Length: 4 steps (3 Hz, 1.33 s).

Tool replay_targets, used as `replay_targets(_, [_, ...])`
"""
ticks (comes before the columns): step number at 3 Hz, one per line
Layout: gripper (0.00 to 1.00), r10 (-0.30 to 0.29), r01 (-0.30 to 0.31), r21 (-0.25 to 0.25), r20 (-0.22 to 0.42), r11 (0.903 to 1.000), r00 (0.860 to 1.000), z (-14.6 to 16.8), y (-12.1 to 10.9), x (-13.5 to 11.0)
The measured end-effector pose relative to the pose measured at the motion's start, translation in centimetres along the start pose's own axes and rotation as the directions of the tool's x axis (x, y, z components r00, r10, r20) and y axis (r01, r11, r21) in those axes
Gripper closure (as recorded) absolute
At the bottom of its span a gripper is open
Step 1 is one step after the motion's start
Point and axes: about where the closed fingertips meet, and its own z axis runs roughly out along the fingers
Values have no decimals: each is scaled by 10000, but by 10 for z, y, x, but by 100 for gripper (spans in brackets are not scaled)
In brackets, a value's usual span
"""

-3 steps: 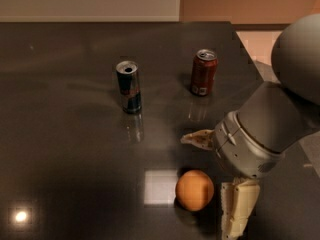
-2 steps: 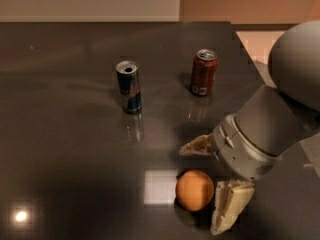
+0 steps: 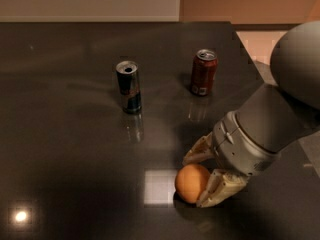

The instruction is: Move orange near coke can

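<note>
We are seeing the gripper point(image 3: 195, 181) sitting lower and tighter than it did a second ago. Its two pale fingers, which were splayed wide with the near one trailing off to the right of the fruit, are now bracketing the orange point(image 3: 192, 183). The near finger point(image 3: 218, 189) is pressing against the orange's right side. The far finger point(image 3: 199, 152) is reaching in just behind the top of the orange, and we cannot tell whether it is touching. The jaws are standing apart by about the width of the fruit, with the orange between them. The orange is lying in nearly the same spot as before, resting on the dark table point(image 3: 60, 134) near its front edge. Both cans are standing where they stood earlier.

Counting, we are finding one orange and two cans. The red coke can point(image 3: 204, 72) is standing upright toward the back of the table, well apart from the orange and almost straight behind it. The blue-and-silver can point(image 3: 129, 86) is standing upright to the left of the coke can. One grey arm point(image 3: 270, 129) is coming in from the right, carrying the one gripper.
</note>
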Motion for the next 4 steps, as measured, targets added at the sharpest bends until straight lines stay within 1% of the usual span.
replay_targets(1, [88,645,-625,801,-225,9948,9977,-22,-26,8])
replay_targets(2, [100,1719,-1609,2006,-387,9664,9844,-57,-64,22])
replay_targets(3, [100,2862,-2649,3108,-240,9128,9579,-88,-102,45])
replay_targets(4, [100,3681,-3463,3718,131,8613,9297,-100,-134,73])
